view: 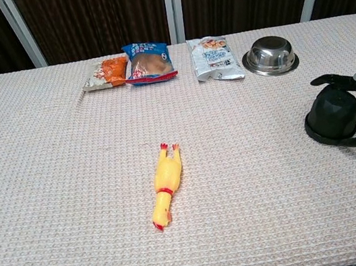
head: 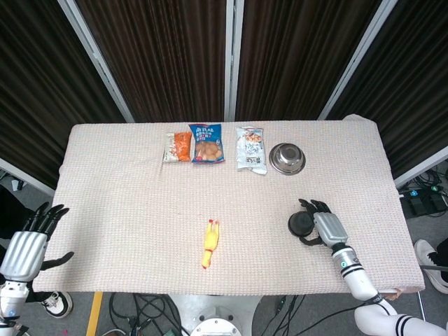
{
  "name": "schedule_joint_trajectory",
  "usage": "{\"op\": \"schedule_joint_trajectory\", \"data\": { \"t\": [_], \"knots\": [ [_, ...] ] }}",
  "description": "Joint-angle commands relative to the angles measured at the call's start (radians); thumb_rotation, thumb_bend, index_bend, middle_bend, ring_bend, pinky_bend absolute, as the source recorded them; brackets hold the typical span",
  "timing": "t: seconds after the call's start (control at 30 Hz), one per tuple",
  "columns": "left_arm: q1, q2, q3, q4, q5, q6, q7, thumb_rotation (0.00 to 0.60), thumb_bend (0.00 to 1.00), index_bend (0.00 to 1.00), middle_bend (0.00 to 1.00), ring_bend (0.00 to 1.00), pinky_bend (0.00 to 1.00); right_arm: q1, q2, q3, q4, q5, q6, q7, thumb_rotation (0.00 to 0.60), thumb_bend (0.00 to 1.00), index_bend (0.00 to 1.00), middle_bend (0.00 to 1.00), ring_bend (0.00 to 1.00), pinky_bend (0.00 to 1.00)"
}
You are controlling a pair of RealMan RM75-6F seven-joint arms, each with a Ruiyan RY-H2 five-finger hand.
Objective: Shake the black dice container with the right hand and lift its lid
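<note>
Dice cup: my black dice cup [view: 333, 116] is a smooth, matte dome on a wider round base, standing upright on the right side of the table, with its lid on.
Table: the table [head: 126, 203] wears a pale waffle-weave cloth, soft and gridded.
Other things: a yellow rubber chicken [view: 163, 186] with red tips lies flat near the middle; three crinkly snack bags, orange bag [view: 106, 73], blue bag [view: 147, 61] and white bag [view: 215, 58], sit in a row at the far edge, next to a shiny steel bowl [view: 270, 55].
My right arm: it comes in low from the near right corner, forearm white with dark bands, wrist level with the cup.
My right hand: my right hand [head: 323, 225] sits just beside the cup on its right, fingers [view: 328, 80] curved round the far side and the thumb hooked round the near side of the base (whether they press the cup, I cannot tell).
My left hand: my left hand [head: 26, 246] hangs off the table's near left edge, fingers spread, holding nothing.
</note>
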Motion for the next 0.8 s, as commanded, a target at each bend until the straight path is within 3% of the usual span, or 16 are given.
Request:
{"op": "schedule_joint_trajectory", "data": {
  "t": [0.03, 0.8],
  "knots": [
    [-0.001, 0.001, -0.001, -0.001, -0.001, -0.001, 0.001, 0.6, 0.09, 0.13, 0.11, 0.03, 0.17, 0.001, -0.002, -0.001, 0.002, 0.001, -0.002, 0.0, 0.6, 0.09, 0.0, 0.16, 0.0, 0.0],
    [-0.006, 0.002, -0.005, -0.005, -0.006, -0.004, -0.002, 0.6, 0.09, 0.13, 0.11, 0.03, 0.17, -0.001, -0.003, 0.002, -0.004, 0.002, 0.02, -0.018, 0.6, 0.15, 0.0, 0.28, 0.0, 0.0]
  ]
}}
